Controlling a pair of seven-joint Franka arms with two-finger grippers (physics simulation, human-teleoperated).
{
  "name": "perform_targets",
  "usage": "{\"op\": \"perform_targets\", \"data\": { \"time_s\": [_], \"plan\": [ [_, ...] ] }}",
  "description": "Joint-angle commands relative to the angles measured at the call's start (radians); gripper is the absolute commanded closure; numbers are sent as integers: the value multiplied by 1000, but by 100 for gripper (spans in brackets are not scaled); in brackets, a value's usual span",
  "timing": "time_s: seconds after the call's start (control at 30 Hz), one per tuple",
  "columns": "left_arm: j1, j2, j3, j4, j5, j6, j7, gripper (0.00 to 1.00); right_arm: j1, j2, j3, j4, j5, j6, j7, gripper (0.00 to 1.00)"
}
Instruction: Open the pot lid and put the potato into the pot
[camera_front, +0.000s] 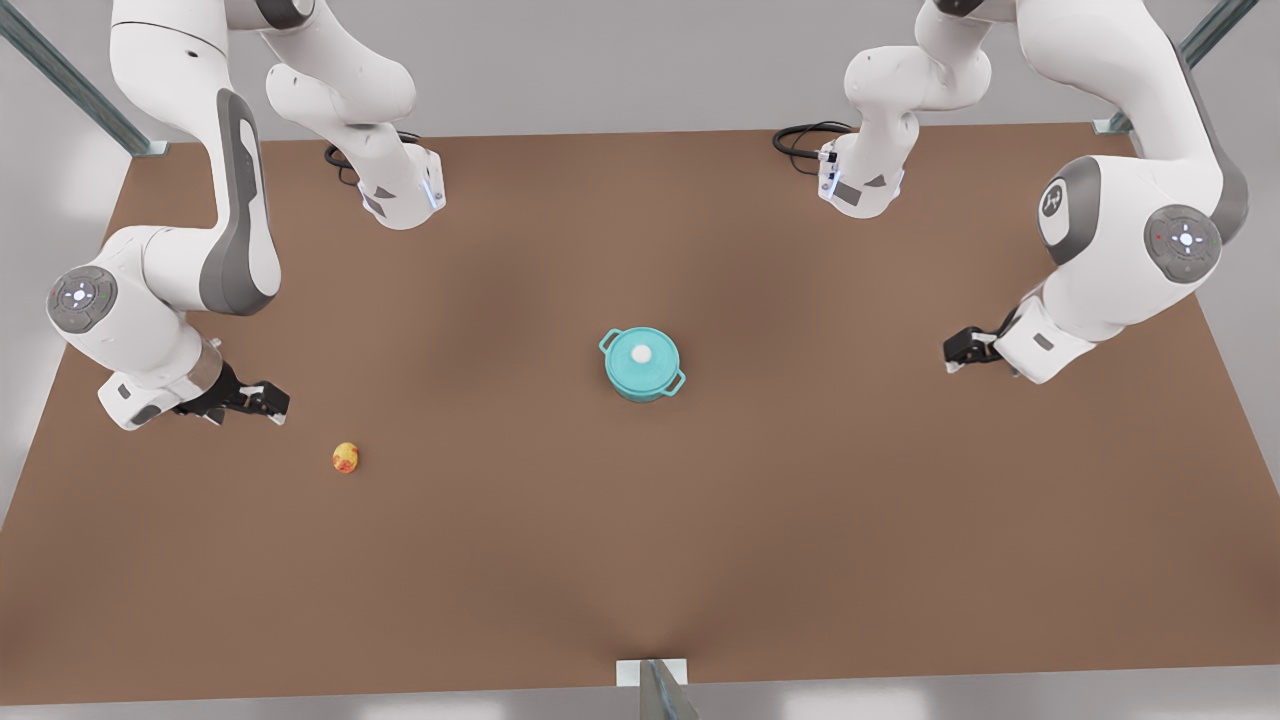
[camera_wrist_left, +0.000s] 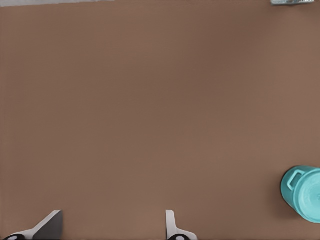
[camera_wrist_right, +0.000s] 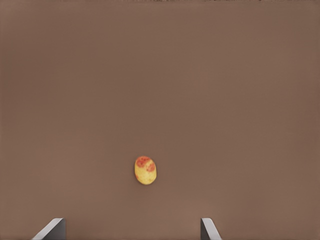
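Matt brown table (camera_front: 640, 560), smooth teal pot (camera_front: 642, 378)

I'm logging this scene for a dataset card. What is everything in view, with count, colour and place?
pot: one, teal, two loop handles, mid-table.
pot lid: one, teal with a white knob, seated on the pot.
potato: one, yellow with orange-red blotches, lying on the table toward the front view's left, apart from the pot.
table: one, brown, under everything.
cables: two, black, coiled at the arm bases along the far edge.
right gripper: one, black, open, near the potato on the front view's left.
left gripper: one, black, open, on the front view's right, off to the pot's side.
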Motion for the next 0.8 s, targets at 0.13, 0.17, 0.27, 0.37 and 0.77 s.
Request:
{"op": "perform_targets", "data": {
  "time_s": [0.13, 0.17, 0.27, 0.37, 0.77],
  "plan": [
    [-48, 8, -77, 14, 6, 28, 42, 0, 91, 21, 14, 1, 0, 12, -18, 0],
    [-109, 37, -132, 24, 10, 48, -142, 0, 114, 21, 14, 1, 0, 12, -9, 0],
    [-333, 152, -177, 97, 65, 51, -676, 0, 117, 21, 47, 16, -3, -8, -15, 0],
    [-465, 228, -177, 43, 89, 178, -908, 0, 142, 67, 57, 17, -5, -7, -30, 0],
    [-625, 473, -175, 34, 224, 476, -1276, 0, 93, 272, 18, -62, -108, 294, -39, 0]
  ]
}}
